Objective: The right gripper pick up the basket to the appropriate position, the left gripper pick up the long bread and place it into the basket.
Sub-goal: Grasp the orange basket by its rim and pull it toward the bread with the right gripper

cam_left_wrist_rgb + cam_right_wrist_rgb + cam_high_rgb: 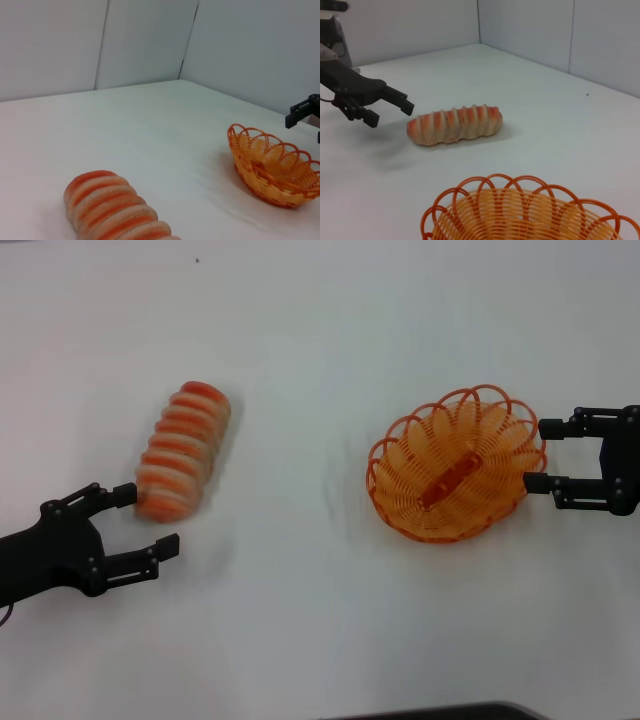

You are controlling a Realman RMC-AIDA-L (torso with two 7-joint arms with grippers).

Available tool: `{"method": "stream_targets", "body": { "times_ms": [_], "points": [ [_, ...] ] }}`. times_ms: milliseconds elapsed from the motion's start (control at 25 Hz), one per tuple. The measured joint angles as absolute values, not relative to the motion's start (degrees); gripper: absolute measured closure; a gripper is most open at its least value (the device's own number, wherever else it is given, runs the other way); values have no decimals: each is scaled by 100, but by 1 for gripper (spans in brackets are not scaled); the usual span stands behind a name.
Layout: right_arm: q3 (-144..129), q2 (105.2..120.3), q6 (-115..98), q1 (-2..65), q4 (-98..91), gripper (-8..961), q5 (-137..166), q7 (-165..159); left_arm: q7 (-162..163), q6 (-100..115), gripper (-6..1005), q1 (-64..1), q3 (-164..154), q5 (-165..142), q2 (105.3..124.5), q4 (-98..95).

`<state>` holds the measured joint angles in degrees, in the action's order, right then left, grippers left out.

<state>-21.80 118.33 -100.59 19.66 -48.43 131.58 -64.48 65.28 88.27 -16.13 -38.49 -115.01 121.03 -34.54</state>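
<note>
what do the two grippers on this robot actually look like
Both are matte black two-fingered claws. The left gripper has thin straight fingers with squared tips, joined to a black body by linkage bars with visible pivot screws. The right gripper looks the same: thin parallel fingers with blocky tips on a black jointed frame. A thin dark cable trails by the left arm in the right wrist view.

I'm getting bright, even, diffuse light on the white worktop (300,620), which looks nearly washed out in the head view. Shadows are faint and soft, just a pale smudge by the long bread (183,450) and the basket (456,464). Both look slightly soft-edged there.
</note>
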Motion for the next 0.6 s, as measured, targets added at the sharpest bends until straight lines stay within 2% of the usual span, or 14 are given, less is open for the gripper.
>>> {"method": "stream_targets", "body": {
  "times_ms": [440, 600],
  "points": [
    [-2115, 11834, -10024, 1963, -4842, 233, 13128, -6565, 6531, 8860, 65, -1626, -3836, -11458, 12097, -3454],
    [-2118, 11760, -10098, 2124, -4964, 233, 13093, -7752, 6531, 8860, 65, -1635, -3799, -11453, 12093, -3454]
  ]
}}
